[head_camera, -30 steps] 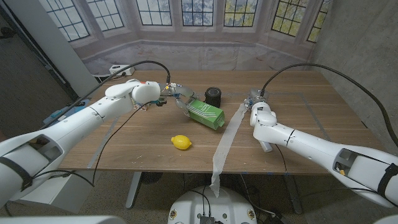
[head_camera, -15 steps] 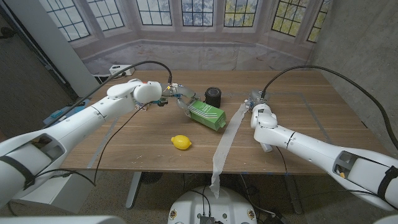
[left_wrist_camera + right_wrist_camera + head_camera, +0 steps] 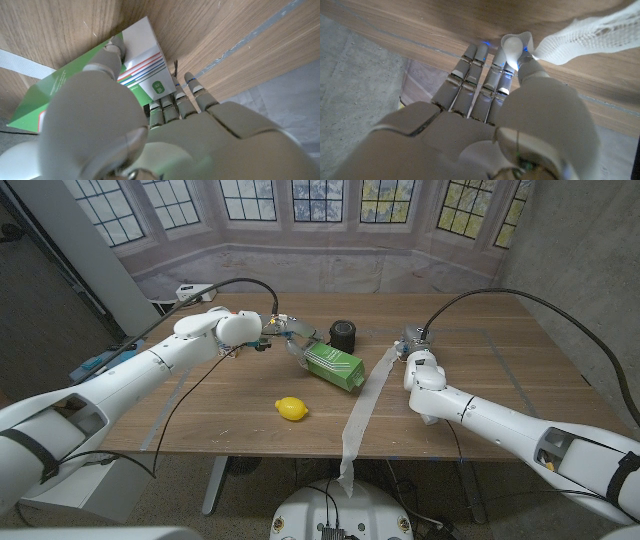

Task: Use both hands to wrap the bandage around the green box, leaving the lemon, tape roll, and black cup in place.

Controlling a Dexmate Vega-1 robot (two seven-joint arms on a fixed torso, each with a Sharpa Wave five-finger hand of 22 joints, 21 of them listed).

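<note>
- Barely any change vs 1 s ago: green box (image 3: 332, 366) has crept a touch down-right in the head view, left hand (image 3: 281, 328) with it; right hand (image 3: 415, 360) has edged slightly down too.
- Lemon (image 3: 291, 408) at lower centre and black cup (image 3: 343, 334) just above the box haven't budged. Tape roll: can't pick it out.
- Meaning, as I read it: setup phase, no wrap on the box yet. Bandage (image 3: 362, 412) lies as a long strip from the right hand down over the table's near edge, close beside the box's right end; whether it touches, can't tell.
- Left hand: at centre-left of the head view, arm reaching in from the lower left. Fingers closed on the box's upper-left end; left wrist view shows the thumb (image 3: 113, 52) pressed on the box's (image 3: 80, 80) top face, other fingers down its end.
- Right hand: centre-right, arm in from the lower right corner. Right wrist view shows the bandage end (image 3: 580, 37) pinched between the thumb tip (image 3: 514, 47) and a fingertip, remaining fingers straight and together.
- Next prob needs the strip brought across the box while the left hand steadies or turns it.
</note>
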